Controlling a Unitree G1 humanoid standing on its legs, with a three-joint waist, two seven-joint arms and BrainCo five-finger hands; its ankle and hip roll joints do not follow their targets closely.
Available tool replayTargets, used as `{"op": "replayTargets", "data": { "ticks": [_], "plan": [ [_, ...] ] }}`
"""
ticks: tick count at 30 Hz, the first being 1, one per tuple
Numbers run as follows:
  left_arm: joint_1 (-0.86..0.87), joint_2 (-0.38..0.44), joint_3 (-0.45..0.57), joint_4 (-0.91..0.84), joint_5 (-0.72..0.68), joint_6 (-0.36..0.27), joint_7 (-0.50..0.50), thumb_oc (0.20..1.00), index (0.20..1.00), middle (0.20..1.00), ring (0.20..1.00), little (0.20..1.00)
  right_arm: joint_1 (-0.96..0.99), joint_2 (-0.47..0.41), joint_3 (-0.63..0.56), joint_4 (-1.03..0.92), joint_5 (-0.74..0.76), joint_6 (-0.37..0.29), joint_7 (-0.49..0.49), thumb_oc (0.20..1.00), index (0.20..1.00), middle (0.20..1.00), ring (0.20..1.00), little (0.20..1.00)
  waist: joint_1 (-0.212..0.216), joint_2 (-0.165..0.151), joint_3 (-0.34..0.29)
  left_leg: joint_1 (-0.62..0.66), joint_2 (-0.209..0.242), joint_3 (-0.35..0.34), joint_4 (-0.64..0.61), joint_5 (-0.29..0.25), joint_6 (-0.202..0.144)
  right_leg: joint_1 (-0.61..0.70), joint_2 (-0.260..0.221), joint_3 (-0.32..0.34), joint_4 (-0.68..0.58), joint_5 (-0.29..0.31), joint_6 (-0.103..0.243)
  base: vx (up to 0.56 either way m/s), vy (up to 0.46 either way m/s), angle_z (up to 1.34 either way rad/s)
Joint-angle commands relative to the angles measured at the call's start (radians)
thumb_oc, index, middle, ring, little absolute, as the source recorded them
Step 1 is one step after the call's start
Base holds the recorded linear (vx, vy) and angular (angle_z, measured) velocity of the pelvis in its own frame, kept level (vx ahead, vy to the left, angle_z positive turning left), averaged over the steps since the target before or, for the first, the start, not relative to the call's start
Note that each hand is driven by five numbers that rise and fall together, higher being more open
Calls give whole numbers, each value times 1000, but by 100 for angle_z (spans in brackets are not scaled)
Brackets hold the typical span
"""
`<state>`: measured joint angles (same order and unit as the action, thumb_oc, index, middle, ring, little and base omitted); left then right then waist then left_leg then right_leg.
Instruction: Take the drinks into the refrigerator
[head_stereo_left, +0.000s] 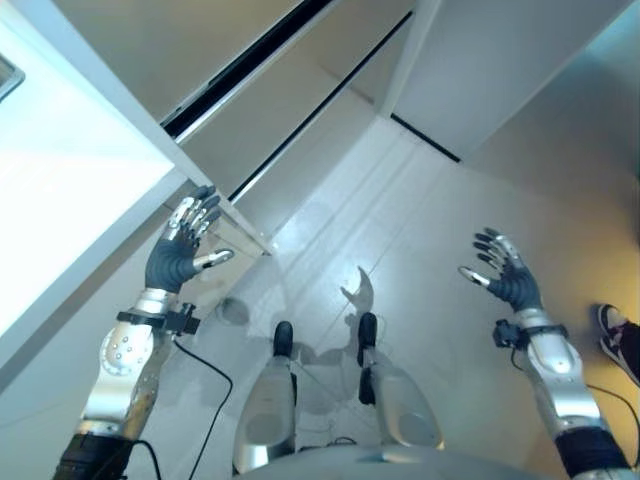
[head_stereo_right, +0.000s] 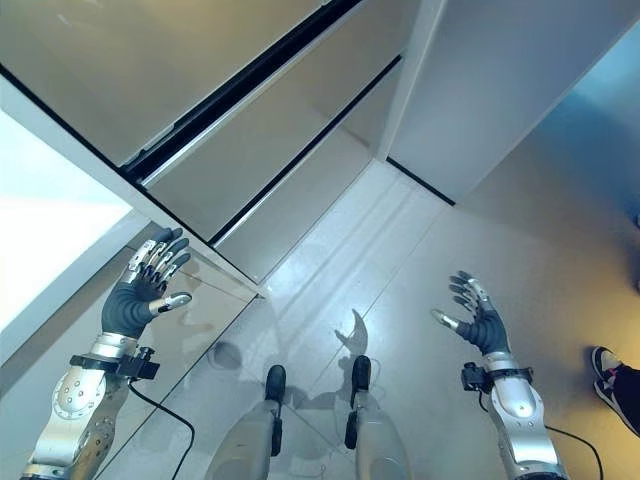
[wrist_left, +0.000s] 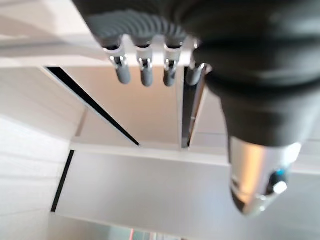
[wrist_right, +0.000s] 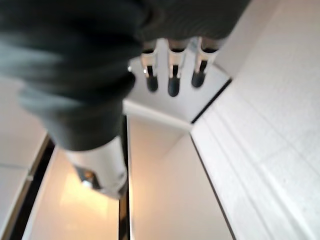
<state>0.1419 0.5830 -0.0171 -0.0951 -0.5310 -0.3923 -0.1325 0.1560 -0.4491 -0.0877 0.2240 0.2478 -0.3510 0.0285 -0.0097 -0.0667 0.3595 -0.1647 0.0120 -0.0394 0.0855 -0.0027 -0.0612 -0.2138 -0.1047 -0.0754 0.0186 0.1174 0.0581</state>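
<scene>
Both hands are raised in front of me with nothing in them. My left hand (head_stereo_left: 178, 258) is open, its fingers spread just below the corner edge of a bright white panel (head_stereo_left: 60, 180) on the left. My right hand (head_stereo_left: 508, 276) is open too, held apart over the pale floor on the right. In the left wrist view the left hand's fingers (wrist_left: 145, 70) are straight, pointing at pale door fronts. The right hand's fingers (wrist_right: 172, 77) are likewise straight in the right wrist view. Ahead stand tall pale door fronts (head_stereo_left: 290, 100) with dark seams between them.
A white wall panel (head_stereo_left: 490, 60) juts out at the far right of the doors, forming a corner with them. A person's dark shoe (head_stereo_left: 620, 338) rests on the floor at the right edge. Pale floor (head_stereo_left: 400, 220) stretches between me and the doors.
</scene>
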Motion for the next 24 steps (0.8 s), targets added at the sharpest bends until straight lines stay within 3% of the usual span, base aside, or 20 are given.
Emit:
{"op": "replayTargets", "data": {
  "ticks": [1,11,18,19,23,24],
  "plan": [
    [36,-9,33,-15,27,-65,-17,1000,1000,1000,1000,1000,22,-32,-36,-41,44,-70,17,1000,1000,1000,1000,1000,-19,-7,-84,-24,-60,-13,26,-35,97,33,-8,-11,81,-108,31,31,16,-12],
    [27,-64,-21,118,76,-46,-10,1000,1000,1000,1000,1000,13,7,-39,102,26,-57,-31,1000,1000,1000,1000,1000,-54,12,-172,68,-50,25,-14,-50,96,113,1,21,28,-99,37,50,17,-12],
    [13,-111,-95,428,196,-20,11,1000,1000,1000,1000,1000,-11,11,13,290,-47,-27,-69,1000,1000,1000,1000,1000,-58,24,-234,128,-39,50,-30,-64,93,166,7,35,3,-102,41,50,0,-17],
    [5,-127,-115,556,245,-14,19,1000,1000,1000,1000,1000,-12,19,32,357,-55,-18,-68,1000,1000,1000,1000,1000,-60,25,-248,143,-37,52,-39,-63,91,178,10,34,2,-105,39,36,-12,-6],
    [-3,-152,-126,677,276,1,23,1000,1000,1000,1000,1000,-20,26,60,470,-83,-9,-78,1000,1000,1000,1000,1000,-62,27,-261,155,-36,52,-44,-63,91,190,12,30,2,-110,39,18,-7,0],
    [-23,-200,-119,882,315,23,40,1000,1000,1000,1000,1000,-34,46,91,602,-99,18,-77,1000,1000,1000,1000,1000,-62,27,-275,169,-33,54,-48,-66,90,202,14,28,-2,-112,37,41,-13,4]
  ]
}}
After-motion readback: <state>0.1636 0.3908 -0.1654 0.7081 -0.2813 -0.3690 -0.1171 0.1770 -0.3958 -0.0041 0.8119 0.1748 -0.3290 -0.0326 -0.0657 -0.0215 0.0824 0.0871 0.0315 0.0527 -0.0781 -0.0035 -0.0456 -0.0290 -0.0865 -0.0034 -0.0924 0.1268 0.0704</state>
